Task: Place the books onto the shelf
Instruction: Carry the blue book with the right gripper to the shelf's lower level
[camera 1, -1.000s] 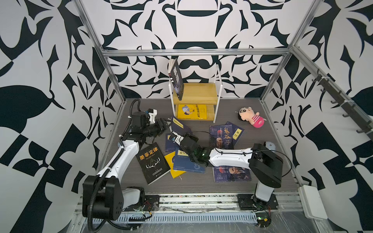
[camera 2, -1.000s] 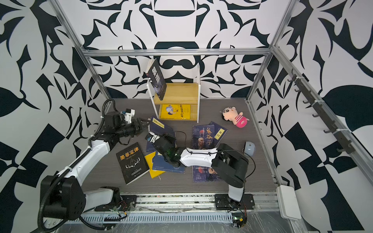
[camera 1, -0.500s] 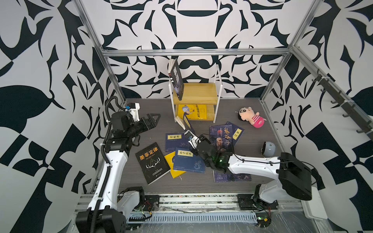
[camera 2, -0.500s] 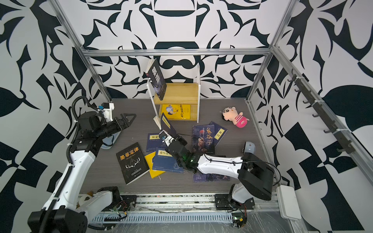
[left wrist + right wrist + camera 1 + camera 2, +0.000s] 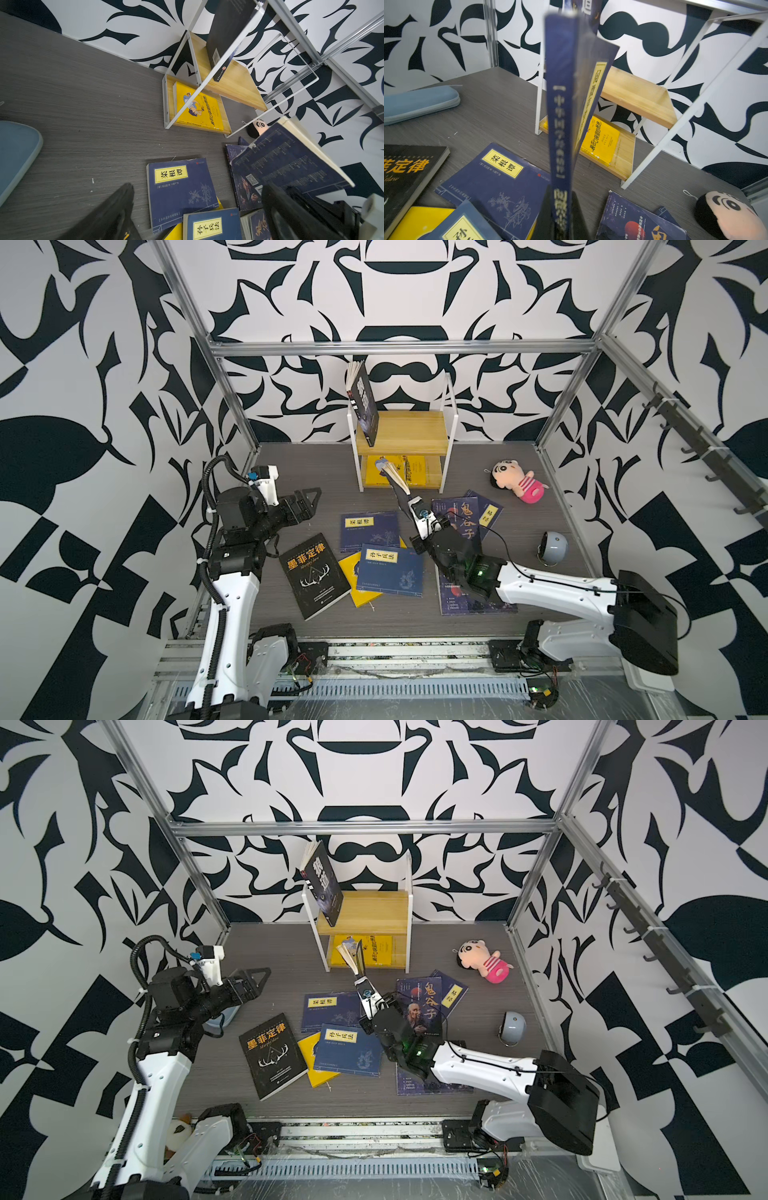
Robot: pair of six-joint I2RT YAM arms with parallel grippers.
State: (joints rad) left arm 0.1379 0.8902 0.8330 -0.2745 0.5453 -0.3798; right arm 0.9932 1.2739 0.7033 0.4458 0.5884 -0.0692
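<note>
— Right wrist view: what do we have in the right tool [image 5: 561, 197]?
— We see its two dark fingers pinched together on the spine of a navy book [image 5: 560, 108]. The book stands straight up out of the tool, and its yellow-labelled cover flares away from the pages.
— And the shelf [image 5: 639, 93]?
— It is just beyond the held book, straight ahead of the tool. A yellow cartoon book [image 5: 600, 139] lies flat on the lower board. We cannot tell whether the held book touches the white frame.
— Anything on the upper board?
— In both top views we see a black book [image 5: 365, 406] leaning tilted at the end nearer the left tool [image 5: 311, 501].
— How does that tool stand?
— Its fingers are wide apart and hold nothing. It hangs above bare surface [image 5: 324, 464], well apart from the shelf and facing it.
— What lies around the tools?
— To the left of the right tool, flat on the surface, we see a flat navy volume [image 5: 369, 531]. Another navy volume [image 5: 390, 572] overlaps a yellow paperback [image 5: 349, 576]. A black antler book [image 5: 313, 572] lies closest to the left arm, and portrait books [image 5: 465, 512] lie beneath the right arm. A plush doll [image 5: 517, 485] lies off to the right tool's outer side, apart from every book.
</note>
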